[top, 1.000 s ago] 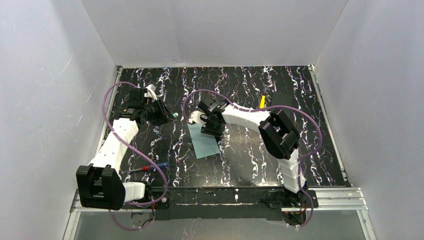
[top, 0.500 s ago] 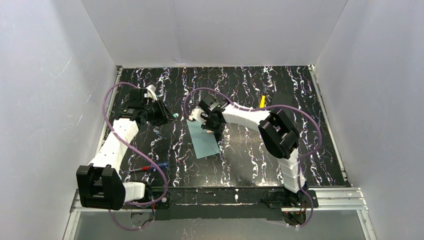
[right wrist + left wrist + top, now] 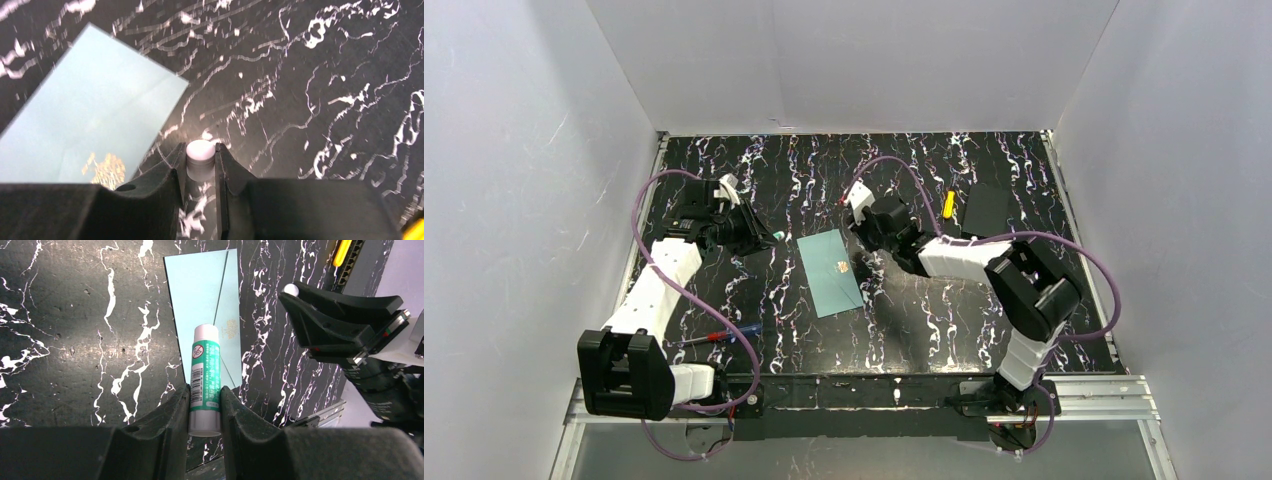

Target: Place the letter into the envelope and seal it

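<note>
Envelope (image 3: 830,272) flat on table (image 3: 924,320), flap shut.
Left of it, left gripper (image 3: 205,392) clamped on glue stick (image 3: 205,371); just right, right gripper (image 3: 200,156) clamped on small white cap (image 3: 200,149).

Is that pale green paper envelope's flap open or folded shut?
Folded shut: the pale teal-green paper envelope lies flat, its triangular flap down, the gold round seal near its tip. Whether it is glued, I cannot tell.

Glue stick (image 3: 205,372) base visible between left fingers (image 3: 167,422); gold seal (image 3: 107,169) on envelope (image 3: 95,110) blurred.
</note>
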Controlling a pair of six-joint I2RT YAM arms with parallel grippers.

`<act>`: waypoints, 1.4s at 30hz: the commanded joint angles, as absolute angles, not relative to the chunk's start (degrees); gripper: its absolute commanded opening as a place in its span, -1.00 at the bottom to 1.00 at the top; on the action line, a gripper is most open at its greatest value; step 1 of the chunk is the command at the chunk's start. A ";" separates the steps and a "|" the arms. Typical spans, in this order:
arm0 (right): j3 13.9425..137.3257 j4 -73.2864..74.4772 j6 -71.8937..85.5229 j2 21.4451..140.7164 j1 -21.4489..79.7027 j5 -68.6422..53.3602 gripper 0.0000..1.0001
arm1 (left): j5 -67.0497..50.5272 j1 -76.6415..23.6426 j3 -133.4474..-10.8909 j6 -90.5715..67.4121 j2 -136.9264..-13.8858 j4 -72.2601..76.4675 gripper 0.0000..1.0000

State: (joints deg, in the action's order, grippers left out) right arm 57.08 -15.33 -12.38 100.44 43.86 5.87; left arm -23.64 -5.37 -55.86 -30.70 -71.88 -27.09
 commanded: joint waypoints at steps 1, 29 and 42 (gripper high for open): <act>52.67 -43.41 -0.62 103.82 43.90 7.56 -0.64 | -25.83 -5.01 -56.08 -31.29 -69.52 -28.68 -1.00; 50.65 -73.80 -0.76 122.11 42.69 9.24 -0.43 | -32.66 -5.01 -56.09 -32.69 -71.96 -24.93 -1.00; 41.78 -73.18 3.13 115.92 46.03 10.75 -0.33 | -34.85 -5.01 -51.15 -33.18 -66.66 -25.86 -1.00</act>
